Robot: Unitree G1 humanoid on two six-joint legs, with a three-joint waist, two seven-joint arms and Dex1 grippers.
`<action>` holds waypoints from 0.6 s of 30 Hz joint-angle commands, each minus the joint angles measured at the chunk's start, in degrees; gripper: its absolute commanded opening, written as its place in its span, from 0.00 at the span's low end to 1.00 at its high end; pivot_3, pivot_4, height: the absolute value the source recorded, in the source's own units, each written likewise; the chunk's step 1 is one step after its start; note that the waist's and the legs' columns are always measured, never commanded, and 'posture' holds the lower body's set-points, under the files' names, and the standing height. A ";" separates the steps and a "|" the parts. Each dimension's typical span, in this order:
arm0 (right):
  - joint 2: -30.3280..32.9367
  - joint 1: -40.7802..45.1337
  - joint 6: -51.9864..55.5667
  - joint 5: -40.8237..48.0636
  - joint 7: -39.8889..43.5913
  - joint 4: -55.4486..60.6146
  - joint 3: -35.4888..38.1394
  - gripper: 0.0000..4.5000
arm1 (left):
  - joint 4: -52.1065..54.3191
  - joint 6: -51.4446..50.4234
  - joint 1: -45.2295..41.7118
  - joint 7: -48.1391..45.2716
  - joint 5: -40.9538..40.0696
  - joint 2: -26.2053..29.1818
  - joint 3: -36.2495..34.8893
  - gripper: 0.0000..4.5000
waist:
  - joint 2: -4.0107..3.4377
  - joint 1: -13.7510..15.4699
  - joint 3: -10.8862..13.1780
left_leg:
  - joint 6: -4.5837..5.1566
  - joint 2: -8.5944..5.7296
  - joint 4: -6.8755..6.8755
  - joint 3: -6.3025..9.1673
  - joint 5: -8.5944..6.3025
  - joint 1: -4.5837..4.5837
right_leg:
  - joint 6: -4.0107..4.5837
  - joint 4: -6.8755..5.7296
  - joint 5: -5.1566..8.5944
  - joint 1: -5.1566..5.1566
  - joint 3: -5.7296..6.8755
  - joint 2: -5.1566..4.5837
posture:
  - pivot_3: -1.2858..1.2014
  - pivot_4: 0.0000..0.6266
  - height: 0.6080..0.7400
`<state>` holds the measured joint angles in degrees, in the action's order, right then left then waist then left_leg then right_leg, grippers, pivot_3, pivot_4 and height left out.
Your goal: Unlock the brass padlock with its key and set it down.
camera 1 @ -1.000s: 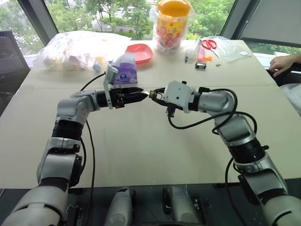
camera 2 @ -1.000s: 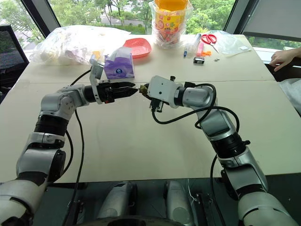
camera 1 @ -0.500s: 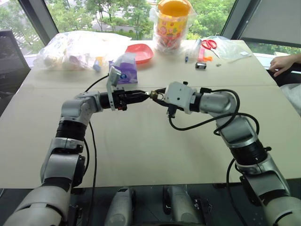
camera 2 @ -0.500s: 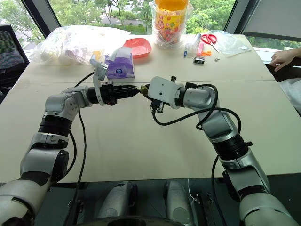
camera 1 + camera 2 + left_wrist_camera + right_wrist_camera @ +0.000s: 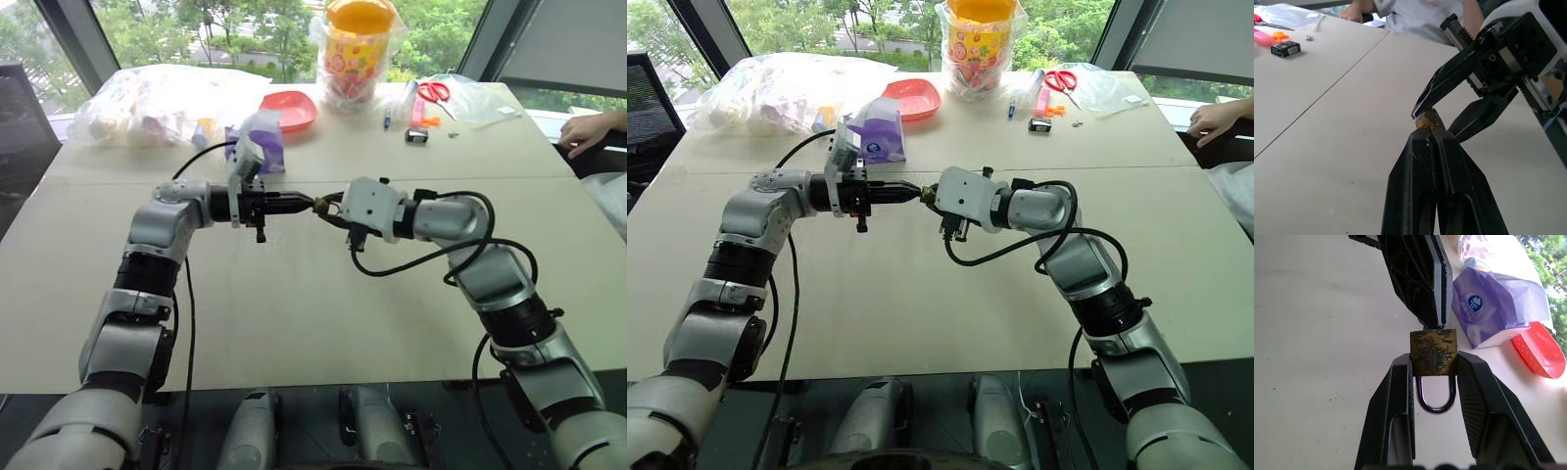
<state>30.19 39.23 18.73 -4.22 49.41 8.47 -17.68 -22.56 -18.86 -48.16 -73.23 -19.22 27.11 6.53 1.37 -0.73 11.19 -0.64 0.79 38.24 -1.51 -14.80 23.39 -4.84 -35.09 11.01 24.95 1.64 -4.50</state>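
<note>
right end effector [image 5: 1432, 377] is clamped on the small tarnished brass padlock with a silver shackle loop [image 5: 1433, 351], held in the air above the pale beige desk [image 5: 294, 313], roughly desk centre. shackle reads as seated, so still locked.

left end effector [image 5: 1431, 134] is pressed together at the lock's keyway end, at 12 o'clock of the body in the right wrist view. the thin silvery key itself is too hidden to make out, so bite depth is unknown.

risks:
- shallow pinch on the key, so the tips slip when turning
- twist axis off the keyway, so the key binds or bends
- torque rolls the lock between the right pads, so it drops to the desk
- pulling away drags the key out
</note>
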 commanded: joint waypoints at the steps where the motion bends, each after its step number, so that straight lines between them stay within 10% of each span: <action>1: -0.94 1.67 -0.35 1.17 -1.05 2.36 2.22 0.15 | 1.82 5.29 1.70 -1.45 3.87 0.81 3.19 0.02 | 0.00 0.05 0.00 | 0.00 0.00 0.00 0.00 0.00 0.00 | 0.00 0.00 0.00 0.00 0.00 0.00 | 0.52 0.24 1.00; 11: -1.96 2.43 1.51 2.60 -1.09 2.27 3.27 0.15 | 2.38 11.16 2.88 -0.18 5.57 0.12 2.69 0.02 | 0.00 0.10 0.00 | 0.00 0.00 0.01 0.00 0.00 0.01 | -0.04 0.00 -0.02 0.00 0.00 -0.01 | 0.52 0.24 1.00; 18: -0.82 3.29 -4.68 -2.00 -3.08 0.70 1.60 0.15 | -2.19 -16.31 -2.92 3.64 -4.78 -1.30 -4.20 0.02 | 0.00 0.02 0.00 | 0.01 -0.02 0.04 0.02 0.00 0.03 | -0.13 -0.01 -0.02 0.00 0.01 0.00 | 0.52 0.24 1.00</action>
<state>29.28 39.78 17.66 -5.51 48.03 7.00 -17.73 -23.80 -30.64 -49.92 -70.86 -22.20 26.00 3.76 1.37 -0.71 11.19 -0.63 0.76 38.27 -1.49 -14.80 23.41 -4.99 -35.10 11.00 24.94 1.65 -4.50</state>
